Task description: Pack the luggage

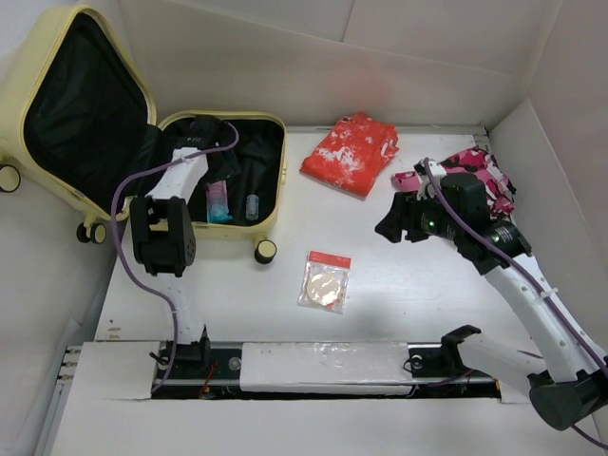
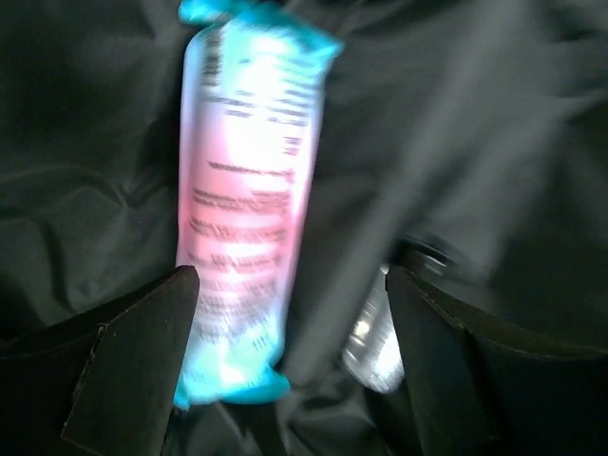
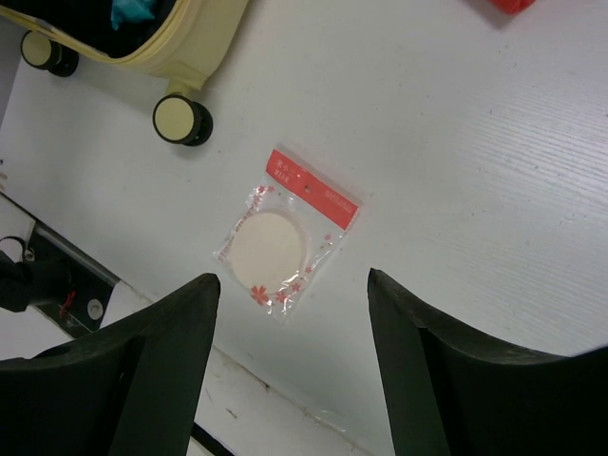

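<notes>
**Open jaws over the luggage: where we could slip**

The luggage (image 1: pixel 233 231) lies open at the far left corner of the table (image 1: pixel 427 304), its lid leaning back against the wall. Our left gripper (image 2: pixel 285 280) hangs inside its lower half. The jaws are spread wider than the pink-and-teal packet (image 2: pixel 249 190) lying on the black lining beneath them, and they grip nothing. A small clear bottle (image 2: pixel 372 342) rests on the lining just beside the packet, close under the right-hand finger.

Risks we see from here:
- If we lift the left arm out carelessly, a finger could catch the packet's edge or nudge the bottle and drag either one over the luggage's rim.
- The lining is loose and creased. A low finger could snag it and shift whatever lies on it.

Our right gripper (image 3: pixel 293 285) hovers empty, with its jaws wide, off to the right of the flat sachet (image 3: pixel 285 233) that lies on the table just off the luggage's front wheel (image 3: pixel 180 119).
- The sachet is thin and slick, so a straight pinch may slide it across the table or crumple it without lifting it.
- A red garment (image 1: pixel 351 152) and a pink patterned garment (image 1: pixel 484 180) lie well off the luggage's open side. We judge that soft cloth could drape over the rim and stop the lid closing.
</notes>
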`<state>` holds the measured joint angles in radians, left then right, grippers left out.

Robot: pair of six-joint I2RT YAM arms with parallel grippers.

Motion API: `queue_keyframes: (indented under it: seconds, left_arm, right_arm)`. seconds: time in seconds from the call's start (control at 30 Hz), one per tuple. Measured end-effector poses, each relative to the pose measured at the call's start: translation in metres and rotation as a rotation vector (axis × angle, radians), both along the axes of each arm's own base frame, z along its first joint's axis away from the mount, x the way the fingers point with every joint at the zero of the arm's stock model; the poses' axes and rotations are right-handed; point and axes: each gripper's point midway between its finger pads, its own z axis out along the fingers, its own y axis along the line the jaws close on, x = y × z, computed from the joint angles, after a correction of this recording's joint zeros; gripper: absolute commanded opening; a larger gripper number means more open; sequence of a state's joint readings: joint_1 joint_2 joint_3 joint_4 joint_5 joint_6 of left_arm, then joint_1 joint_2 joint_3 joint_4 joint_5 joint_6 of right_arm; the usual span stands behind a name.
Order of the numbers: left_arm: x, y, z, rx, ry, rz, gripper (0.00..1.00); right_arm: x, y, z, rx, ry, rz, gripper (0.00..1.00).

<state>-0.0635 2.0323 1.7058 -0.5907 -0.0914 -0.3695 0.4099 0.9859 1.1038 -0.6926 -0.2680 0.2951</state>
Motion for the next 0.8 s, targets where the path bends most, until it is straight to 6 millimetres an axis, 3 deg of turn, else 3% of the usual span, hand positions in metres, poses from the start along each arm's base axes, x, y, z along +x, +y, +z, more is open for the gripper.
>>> queue_keyframes:
  seconds: [0.07, 0.13, 0.2, 0.3, 0.37, 0.43, 0.53, 0.67, 0.8]
  left_arm:
    - [0.001, -0.008, 0.025, -0.005, -0.059, -0.024, 0.77]
    - [-0.001, -0.024, 0.063, -0.005, -0.146, -0.069, 0.77]
    - [-0.012, -0.051, 0.104, -0.001, -0.245, -0.136, 0.77]
    - [-0.052, -0.125, 0.158, -0.037, -0.384, -0.313, 0.77]
    - [-0.092, -0.179, 0.171, -0.088, -0.418, -0.447, 0.77]
    - [-0.136, -0.225, 0.160, -0.142, -0.399, -0.571, 0.77]
    - [-0.191, -0.258, 0.106, -0.167, -0.265, -0.675, 0.73]
    - [-0.240, -0.259, 0.025, -0.128, -0.047, -0.699, 0.65]
    - [-0.270, -0.252, -0.013, -0.108, 0.057, -0.689, 0.57]
  right_arm:
    - [0.001, -0.002, -0.002, -0.003, 0.006, -0.007, 0.70]
    - [0.001, -0.002, -0.003, -0.005, 0.009, -0.010, 0.70]
    - [0.003, -0.002, -0.004, -0.007, 0.014, -0.013, 0.70]
    - [0.007, -0.004, -0.009, -0.017, 0.026, -0.024, 0.68]
    - [0.011, -0.008, -0.012, -0.030, 0.030, -0.049, 0.67]
    - [0.016, -0.015, -0.013, -0.038, 0.030, -0.084, 0.65]
    - [0.023, -0.030, -0.012, -0.046, 0.022, -0.145, 0.65]
    - [0.028, -0.046, -0.006, -0.041, 0.003, -0.204, 0.65]
    - [0.025, -0.050, -0.004, -0.031, -0.008, -0.215, 0.65]
